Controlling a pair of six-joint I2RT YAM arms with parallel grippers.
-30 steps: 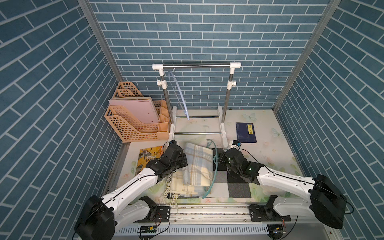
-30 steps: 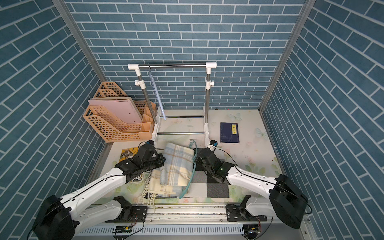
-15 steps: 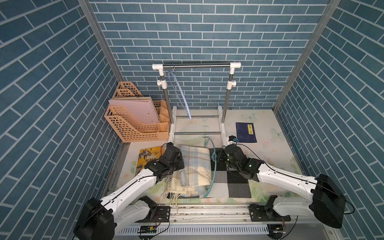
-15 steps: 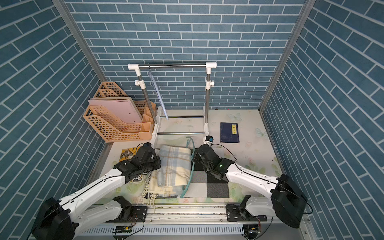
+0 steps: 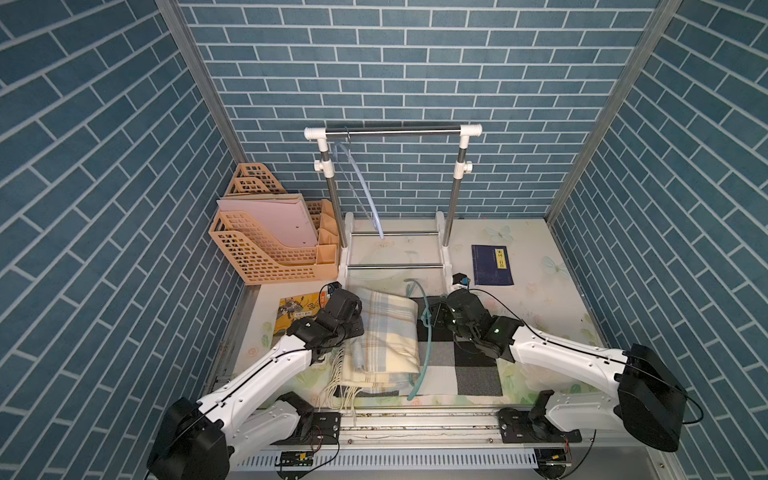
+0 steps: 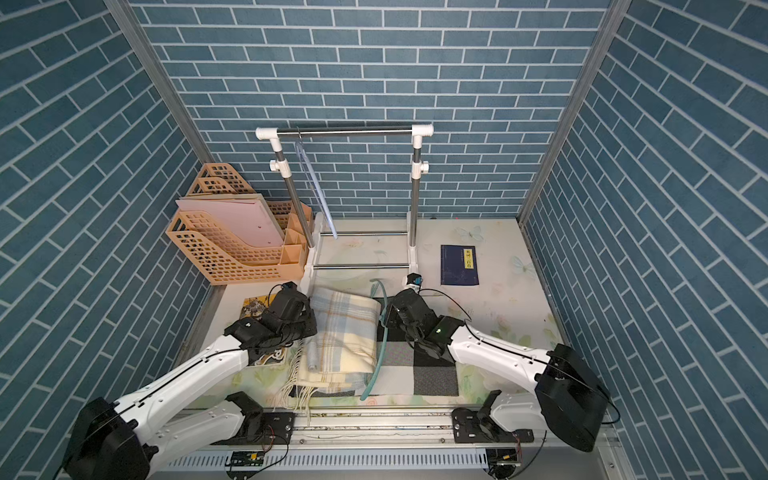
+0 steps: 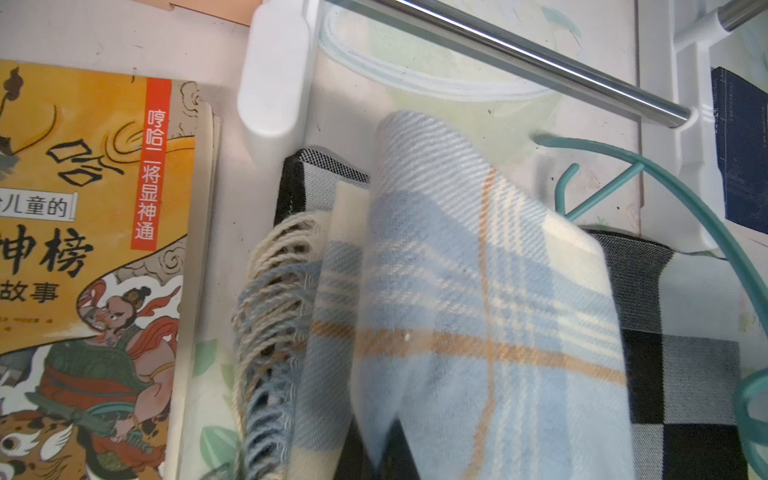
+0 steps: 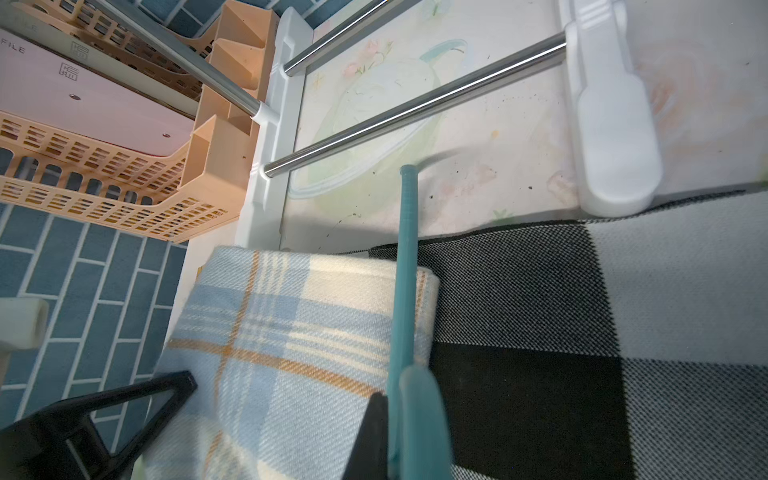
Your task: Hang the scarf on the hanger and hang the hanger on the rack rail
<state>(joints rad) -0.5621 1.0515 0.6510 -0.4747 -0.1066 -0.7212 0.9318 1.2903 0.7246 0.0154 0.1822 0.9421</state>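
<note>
Operator: Scarf (image 5: 388, 336) position and axis?
Technician: On the checkered mat (image 5: 473, 374); long axis runs robot-to-rack (image 5: 395, 266), fringe toward the robot.
Operator: End effectors?
Technician: Both closed: left gripper (image 5: 358, 322) on the scarf's left edge, right gripper (image 5: 428, 320) on the hanger (image 8: 405, 270) alongside.

Blue-cream plaid scarf (image 5: 386, 332), teal hanger (image 8: 406, 257)
</note>
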